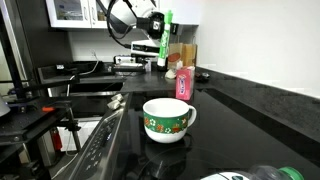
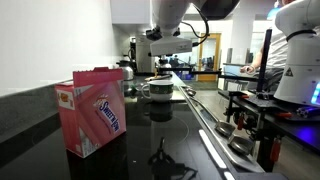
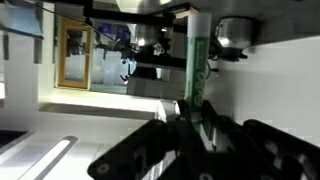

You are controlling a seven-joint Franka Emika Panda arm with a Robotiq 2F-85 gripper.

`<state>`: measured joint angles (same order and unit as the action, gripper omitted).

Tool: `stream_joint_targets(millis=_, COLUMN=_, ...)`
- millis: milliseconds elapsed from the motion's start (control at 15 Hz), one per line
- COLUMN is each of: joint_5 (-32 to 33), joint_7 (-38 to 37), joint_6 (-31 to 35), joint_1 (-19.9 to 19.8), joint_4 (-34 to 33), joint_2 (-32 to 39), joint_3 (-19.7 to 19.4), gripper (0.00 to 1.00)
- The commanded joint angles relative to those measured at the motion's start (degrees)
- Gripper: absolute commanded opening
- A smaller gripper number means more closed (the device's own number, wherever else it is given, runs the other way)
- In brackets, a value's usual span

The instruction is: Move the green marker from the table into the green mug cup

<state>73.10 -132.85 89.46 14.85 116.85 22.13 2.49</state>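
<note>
In the claw [image 3: 192, 115], upright between its fingers: the green marker [image 3: 197, 62].

white cabinets [image 1: 70, 11], bare white wall [image 1: 262, 40]

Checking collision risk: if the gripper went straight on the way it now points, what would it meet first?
Nothing close, it seems: the gripper, holding the green marker, faces open space; a far cabinet lies ahead, depth unclear.

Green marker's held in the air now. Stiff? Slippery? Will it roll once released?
Probably stiff: the green marker stands straight in the gripper, no sag. Its slim barrel is pinched toward one end, so it may pivot or slip. Released into the green mug cup, it would likely lean on the wall, not roll.
</note>
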Motion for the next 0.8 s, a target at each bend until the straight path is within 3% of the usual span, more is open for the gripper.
stream_joint_targets(millis=0, joint_5=0.1, joint_7=-2.8, joint_6=-0.8, joint_1=-2.1, joint_4=-4.9, joint_2=6.0, joint_3=1.7, gripper=0.05)
stream_joint_targets(millis=733, joint_5=0.2, joint_7=-8.7, joint_6=-2.8, joint_1=-0.4, joint_4=-18.7, joint_2=24.2, joint_3=0.9, gripper=0.05)
